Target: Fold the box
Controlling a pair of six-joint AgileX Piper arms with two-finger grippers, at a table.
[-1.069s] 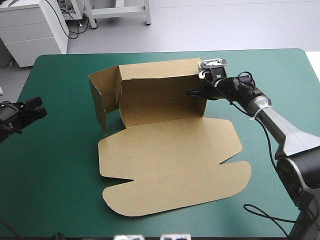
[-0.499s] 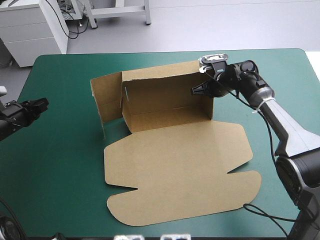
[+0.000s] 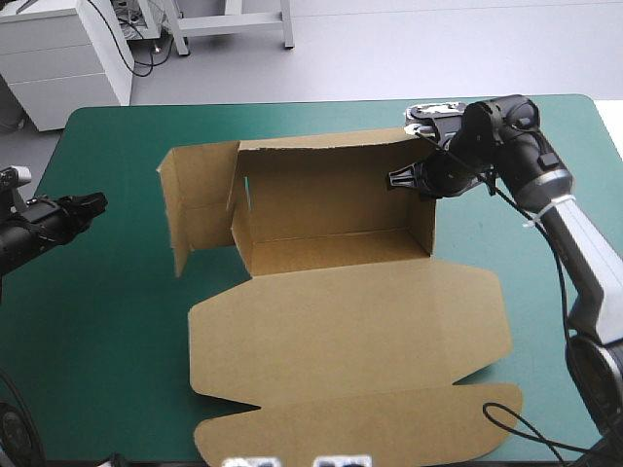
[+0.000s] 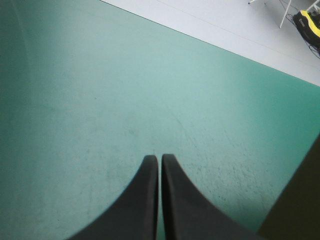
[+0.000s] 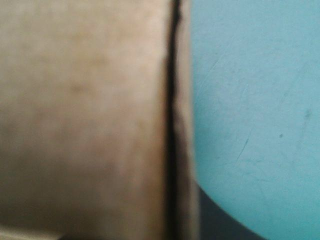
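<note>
From my station, one thing outside the job is the broad flat desk [image 3: 117, 292] under its smooth teal-green cover [image 4: 100, 100], rounded at the far corners. Close up, I see fine scratches [image 5: 245, 145] on that cover.

In the high view the right gripper [image 3: 397, 179] clasps the right end wall of the box [image 3: 331, 209], one finger plain against the inside of the box. In the right wrist view the board lies so close that it is only a brown blur, and a dark finger shows at the bottom, right of the board's edge. In the left wrist view a dark strip of board is cut off by the picture's edge, too little to tell which part.
</note>
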